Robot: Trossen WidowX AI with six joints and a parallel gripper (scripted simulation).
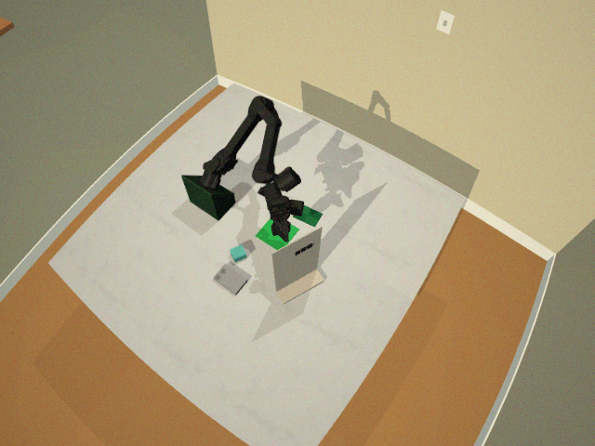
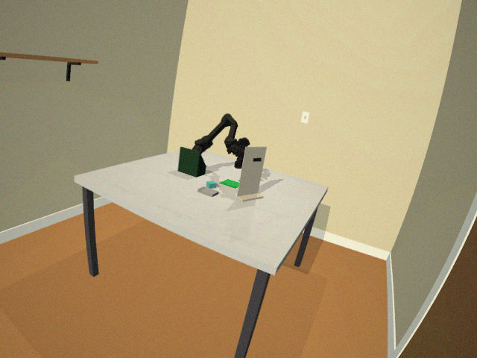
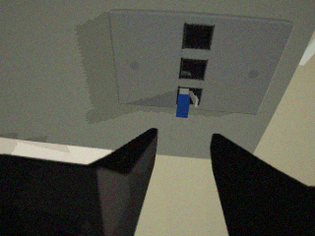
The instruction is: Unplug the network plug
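Observation:
The upright grey panel (image 1: 296, 268) (image 2: 251, 177) (image 3: 44, 59) stands on the table and carries a faceplate (image 3: 148, 44) with three square openings. The blue plug (image 3: 182, 107) sits in the lowest opening in the wrist view, with a thin pale strip (image 3: 195, 99) beside it. The top and exterior views show the panel's other side and hide the plug. My gripper (image 1: 286, 238) (image 2: 238, 166) (image 3: 184, 138) is partly open with nothing between its fingers. It is in front of the socket side, and the plug appears beyond the fingertips. The bright green square (image 1: 265, 234) (image 2: 229, 183) lies flat beneath it.
A darker green patch (image 1: 310, 217) lies beside the bright square. A teal block (image 1: 238, 253) (image 2: 211, 184) and a flat grey box (image 1: 231, 278) (image 2: 207, 191) lie beside the panel. A dark green block (image 1: 206, 199) (image 2: 189, 162) stands by the arm's base.

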